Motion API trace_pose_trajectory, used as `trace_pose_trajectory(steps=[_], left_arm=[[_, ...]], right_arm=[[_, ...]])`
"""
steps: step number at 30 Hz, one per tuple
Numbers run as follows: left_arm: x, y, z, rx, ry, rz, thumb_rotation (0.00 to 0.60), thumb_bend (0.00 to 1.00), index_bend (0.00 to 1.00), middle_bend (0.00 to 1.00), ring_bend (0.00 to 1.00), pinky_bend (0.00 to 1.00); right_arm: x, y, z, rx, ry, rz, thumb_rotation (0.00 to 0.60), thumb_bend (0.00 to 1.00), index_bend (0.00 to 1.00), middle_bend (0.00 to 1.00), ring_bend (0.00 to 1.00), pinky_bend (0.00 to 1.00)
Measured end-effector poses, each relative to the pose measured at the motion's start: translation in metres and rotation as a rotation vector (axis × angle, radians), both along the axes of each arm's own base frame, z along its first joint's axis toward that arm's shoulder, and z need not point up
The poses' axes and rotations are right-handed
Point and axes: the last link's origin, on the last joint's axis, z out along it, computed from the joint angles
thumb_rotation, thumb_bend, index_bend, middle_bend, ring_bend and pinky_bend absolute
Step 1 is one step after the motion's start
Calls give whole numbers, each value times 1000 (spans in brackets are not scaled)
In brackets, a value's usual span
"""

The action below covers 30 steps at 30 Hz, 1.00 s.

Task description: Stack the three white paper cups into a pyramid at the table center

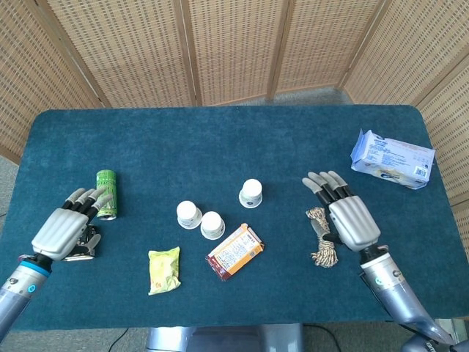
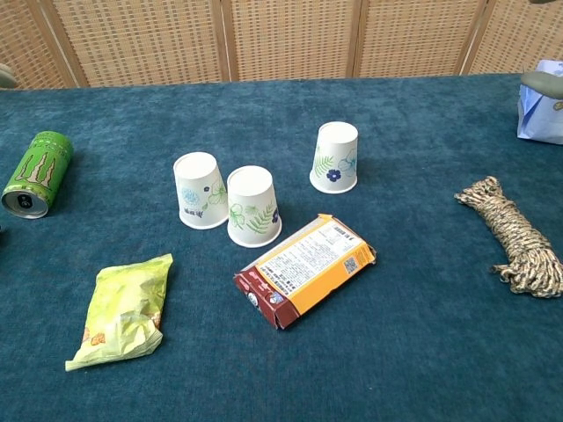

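1. Your three paper cups all stand upside down, long axes vertical: two (image 2: 201, 190) (image 2: 253, 206) touching side by side, the third (image 2: 335, 157) apart to their right.
2. An orange box (image 2: 305, 268) lies just before the pair; a yellow packet (image 2: 123, 309), green can (image 2: 37, 172) and rope coil (image 2: 512, 234) lie farther out.
3. Your left hand (image 1: 64, 229) and right hand (image 1: 344, 216) hover with fingers spread, holding nothing.

Monster claw logo on green can (image 2: 35, 171)

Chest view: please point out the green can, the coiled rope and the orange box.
green can (image 2: 37, 172), chest view, on its side wall.
coiled rope (image 2: 512, 234), chest view, mid-bundle.
orange box (image 2: 306, 268), chest view, top face.
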Motion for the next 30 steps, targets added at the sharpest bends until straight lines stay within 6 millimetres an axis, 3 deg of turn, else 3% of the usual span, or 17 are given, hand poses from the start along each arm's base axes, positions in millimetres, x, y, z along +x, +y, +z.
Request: trace_pose_trajectory(steps=[9, 21, 30], left_arm=[[14, 22, -20, -65, -5, -26, 600, 440, 0, 0, 0, 0], [51, 59, -58, -201, -22, -85, 600, 441, 0, 0, 0, 0], [79, 84, -97, -306, -37, -105, 600, 440, 0, 0, 0, 0]], right_arm=[[-16, 8, 11, -28, -17, -25, 600, 451, 68, 60, 0, 83], [-30, 20, 28, -68, -28, -56, 600, 452, 69, 60, 0, 82], [-41, 29, 40, -95, -38, -92, 600, 454, 70, 59, 0, 83]])
